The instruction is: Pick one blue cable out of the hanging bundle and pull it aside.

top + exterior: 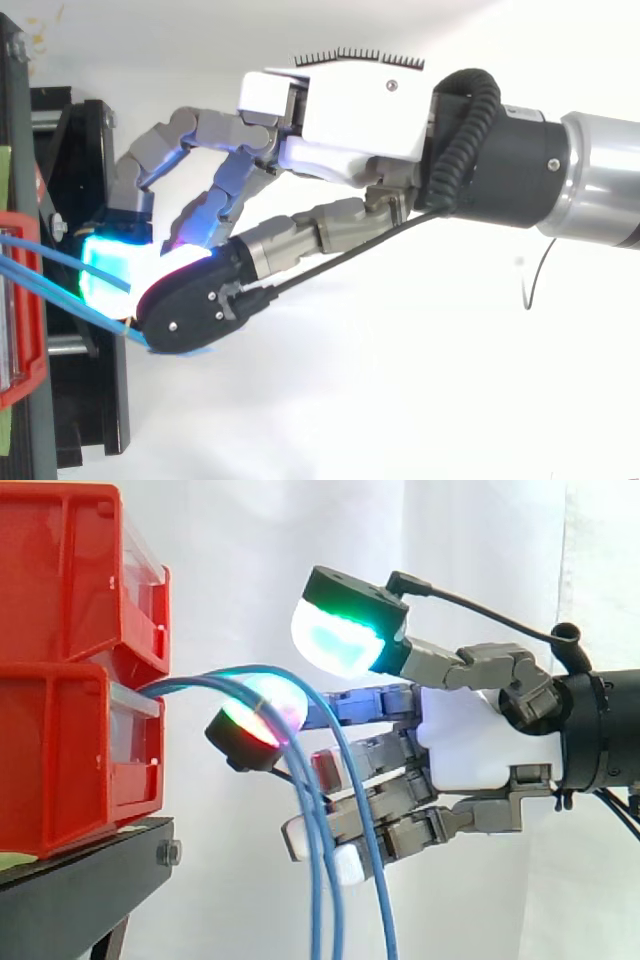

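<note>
Several thin blue cables (325, 880) come out between the two red bins, arch over and hang down past the stand. My hand (460, 735) reaches in from the right at their height. One bent finger, its pad (250, 730) glowing red and green, lies against the arch of the cables from behind. The thumb pad (335, 640), green and cyan, is held well above them with a clear gap. The lower fingers sit relaxed behind the hanging strands. From above, two cables (60, 260) cross a cyan pad and run under the thumb (200, 305). Nothing is pinched.
Two red bins (60, 580) are stacked on a black stand (90, 875) at the left, close to my fingertips. From above, the bin's red rim (25, 300) and the stand's black frame (90, 400) line the left edge. A white curtain hangs behind.
</note>
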